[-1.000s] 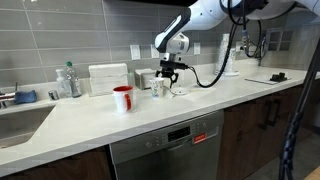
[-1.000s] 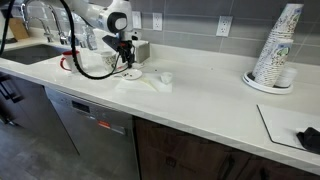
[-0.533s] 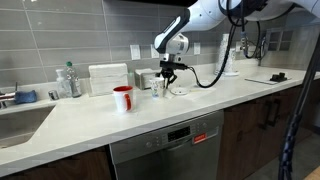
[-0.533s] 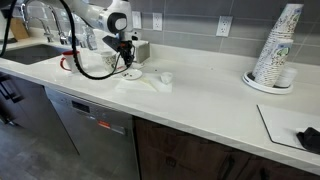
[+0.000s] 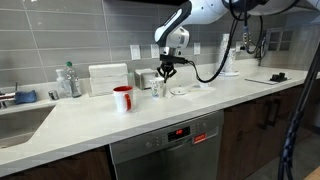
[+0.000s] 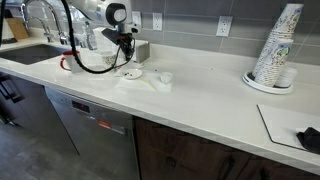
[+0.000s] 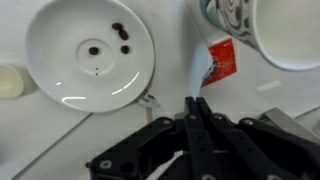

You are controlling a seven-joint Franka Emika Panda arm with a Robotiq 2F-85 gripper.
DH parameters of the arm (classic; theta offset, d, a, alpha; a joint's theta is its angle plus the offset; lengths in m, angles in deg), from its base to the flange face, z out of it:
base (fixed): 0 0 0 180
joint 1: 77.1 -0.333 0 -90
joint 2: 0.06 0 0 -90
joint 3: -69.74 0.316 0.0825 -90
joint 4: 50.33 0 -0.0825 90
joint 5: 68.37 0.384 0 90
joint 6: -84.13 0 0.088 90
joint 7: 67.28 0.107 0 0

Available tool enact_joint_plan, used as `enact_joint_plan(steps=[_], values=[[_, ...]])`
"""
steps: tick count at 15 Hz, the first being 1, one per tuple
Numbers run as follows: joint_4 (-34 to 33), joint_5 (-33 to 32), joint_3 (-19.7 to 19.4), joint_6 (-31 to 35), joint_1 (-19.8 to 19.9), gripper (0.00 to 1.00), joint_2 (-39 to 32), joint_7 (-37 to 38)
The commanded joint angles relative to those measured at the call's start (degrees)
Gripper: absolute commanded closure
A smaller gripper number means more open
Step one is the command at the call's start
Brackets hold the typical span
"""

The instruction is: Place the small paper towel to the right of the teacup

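Note:
In the wrist view my gripper [image 7: 195, 101] is shut, its black fingertips pinching a thin white strip, the small paper towel [image 7: 193, 75], which sticks out toward the teacup. The teacup [image 7: 235, 20], white with dark markings, sits at the top right, and a red packet lies beside it. In both exterior views the gripper [image 5: 166, 71] [image 6: 127, 45] hangs a little above the counter. It is beside the teacup [image 5: 158, 88]. The paper is too small to make out in the exterior views.
A white saucer [image 7: 90, 55] [image 5: 180, 92] with dark specks lies beside the teacup. A red mug [image 5: 123, 98] stands further along, toward the sink [image 5: 20, 120]. A white box [image 5: 108, 78] sits by the wall. A stack of paper cups [image 6: 277, 50] stands far off.
The jaws have closed from open to shut on the paper scrap. The gripper has risen a little above the counter.

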Motion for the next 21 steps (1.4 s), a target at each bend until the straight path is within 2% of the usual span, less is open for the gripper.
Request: enact_joint_plan(steps=[1,8,9,11,12,20,21], values=[[1.16,1.35,0.77,-2.93,1.15,0.93,3.75,-1.43],[0.82,1.34,1.21,-6.35,1.38,0.93,4.91,-3.07],[0.65,1.27,1.32,-6.71,1.33,0.7,4.59,-3.67],[0.29,0.63,1.06,-6.17,0.85,0.67,3.61,-3.79],[0.07,0.24,0.83,-5.54,0.55,0.62,2.99,-3.58],[-1.2,-2.46,-0.47,0.86,-1.02,0.01,-2.12,-2.63],[-1.28,-2.77,-0.59,1.66,-1.15,0.0,-2.59,-2.55]])
